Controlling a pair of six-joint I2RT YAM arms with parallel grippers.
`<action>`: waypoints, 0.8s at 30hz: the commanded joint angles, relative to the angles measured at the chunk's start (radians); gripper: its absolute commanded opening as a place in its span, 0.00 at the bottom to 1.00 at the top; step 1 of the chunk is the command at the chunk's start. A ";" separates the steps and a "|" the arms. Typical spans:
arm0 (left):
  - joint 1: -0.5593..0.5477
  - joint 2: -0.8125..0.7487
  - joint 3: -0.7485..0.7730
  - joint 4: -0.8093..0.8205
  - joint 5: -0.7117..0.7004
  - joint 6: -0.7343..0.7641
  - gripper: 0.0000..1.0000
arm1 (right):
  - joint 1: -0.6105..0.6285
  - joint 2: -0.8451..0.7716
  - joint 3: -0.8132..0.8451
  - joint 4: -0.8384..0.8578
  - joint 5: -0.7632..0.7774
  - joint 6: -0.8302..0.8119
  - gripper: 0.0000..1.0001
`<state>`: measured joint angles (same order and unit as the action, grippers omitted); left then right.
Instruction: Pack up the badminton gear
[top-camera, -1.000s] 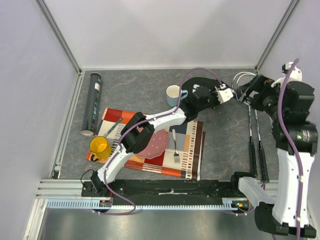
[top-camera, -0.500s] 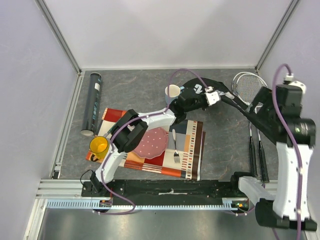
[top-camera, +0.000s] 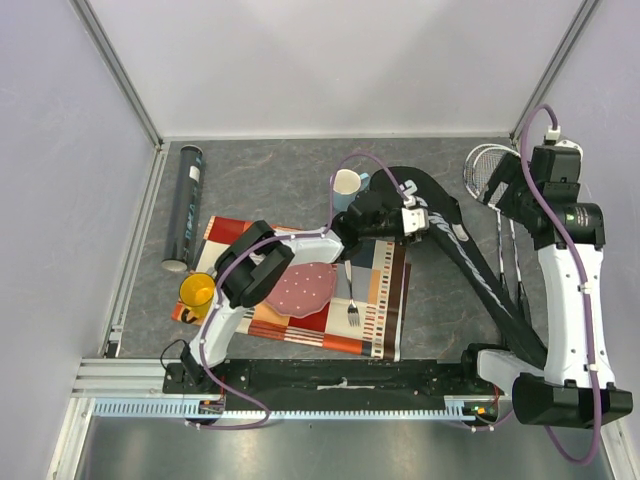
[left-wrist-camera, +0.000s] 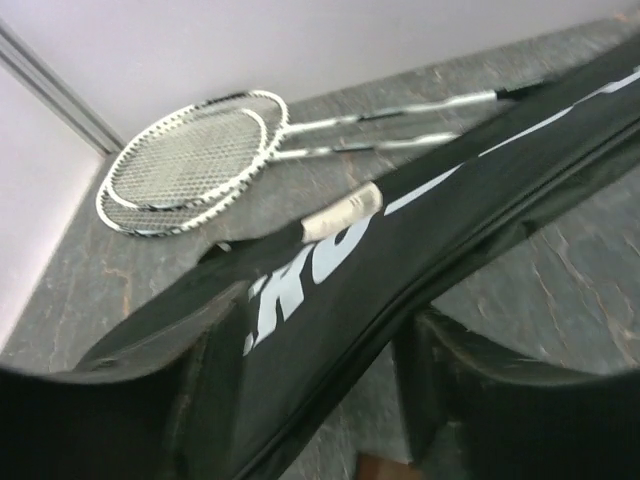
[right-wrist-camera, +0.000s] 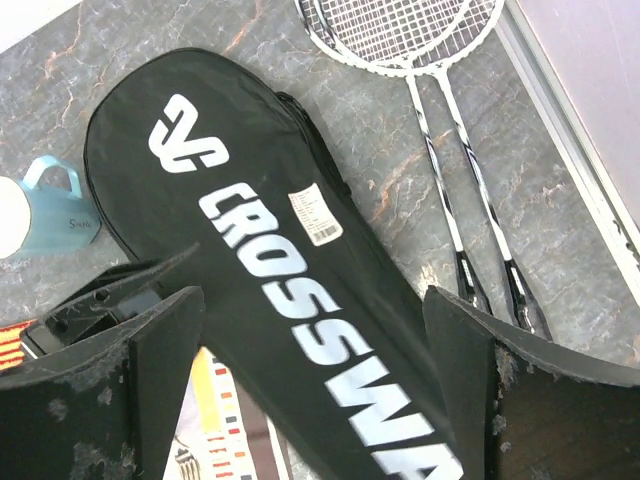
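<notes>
Your left gripper has its fingers apart astride the bag's edge, gripping nothing. Your right gripper hangs wide open above it. The bag slants across the grey marbled table, from centre toward 4 o'clock. The rackets lie at 2 o'clock by the lilac wall, and the tube at 10.

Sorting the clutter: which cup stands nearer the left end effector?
The light blue handled cup; the yellow mug stands much farther away, at the left.

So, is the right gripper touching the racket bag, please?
Apart: the right wrist view shows the open right gripper hovering well above the racket bag.
</notes>
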<state>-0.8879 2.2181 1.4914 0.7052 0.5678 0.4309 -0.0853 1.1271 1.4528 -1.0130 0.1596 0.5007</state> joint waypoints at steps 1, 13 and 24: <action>-0.003 -0.147 -0.078 0.028 0.026 -0.053 0.75 | -0.002 0.020 -0.063 0.096 -0.002 -0.025 0.98; -0.008 -0.321 -0.027 -0.272 0.195 -0.466 0.79 | -0.062 0.311 -0.254 0.312 -0.084 -0.096 0.98; -0.025 -0.345 -0.037 -0.323 0.198 -0.896 0.67 | -0.100 0.740 -0.025 0.376 -0.245 -0.478 0.82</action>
<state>-0.8967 1.9347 1.4921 0.3904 0.7361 -0.2768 -0.1539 1.8103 1.3499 -0.6636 0.0040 0.1837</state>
